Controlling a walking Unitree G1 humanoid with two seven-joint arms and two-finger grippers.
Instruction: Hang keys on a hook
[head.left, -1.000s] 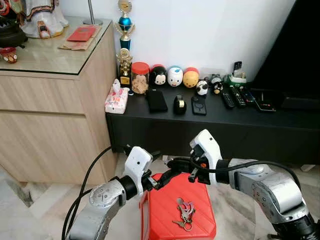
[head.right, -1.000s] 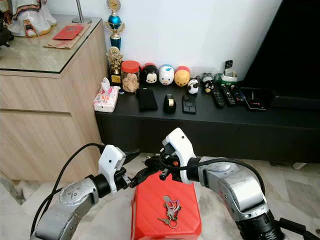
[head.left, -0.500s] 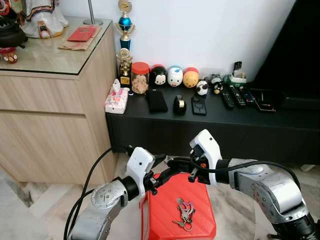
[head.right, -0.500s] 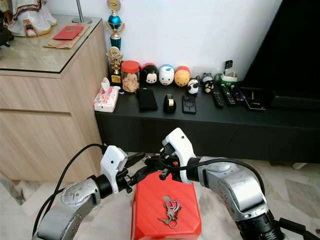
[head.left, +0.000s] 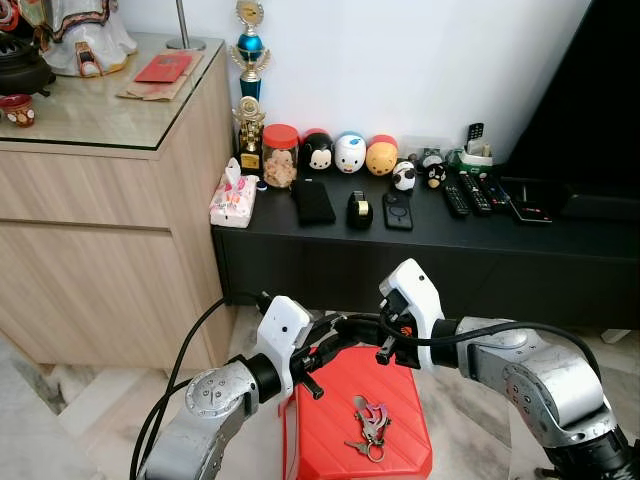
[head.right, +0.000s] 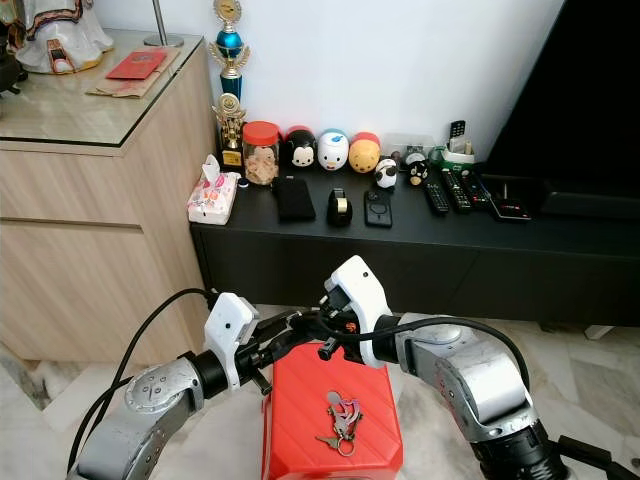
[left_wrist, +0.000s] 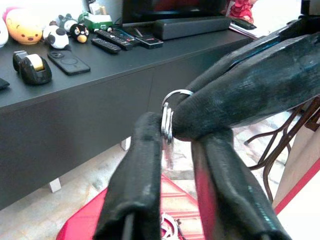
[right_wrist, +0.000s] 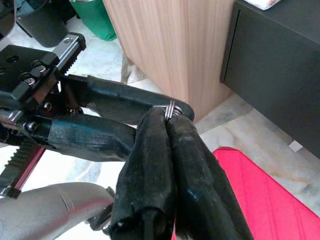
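A small metal key ring (left_wrist: 169, 116) is pinched at the tips of my right gripper (right_wrist: 168, 114), which is shut on it, with a key hanging below. My left gripper (left_wrist: 175, 137) is open, its two fingers (left_wrist: 137, 185) straddling the right gripper's tip and the ring. Both grippers meet just above the back edge of a red stool (head.left: 330, 420). A second bunch of keys (head.left: 368, 424) with a pink tag lies flat on the stool's top, below and in front of the grippers (head.left: 340, 330).
Behind the stool runs a low black console (head.left: 460, 240) carrying round toys, a jar, phones and remotes. A tall wooden cabinet (head.left: 100, 240) with a glass top stands to the left. A dark television (head.left: 590, 110) sits at the far right. Marble floor lies around the stool.
My left gripper has barely moved, with its fingers around the right gripper's tip and the ring. The right arm and the keys on the stool have stayed put.
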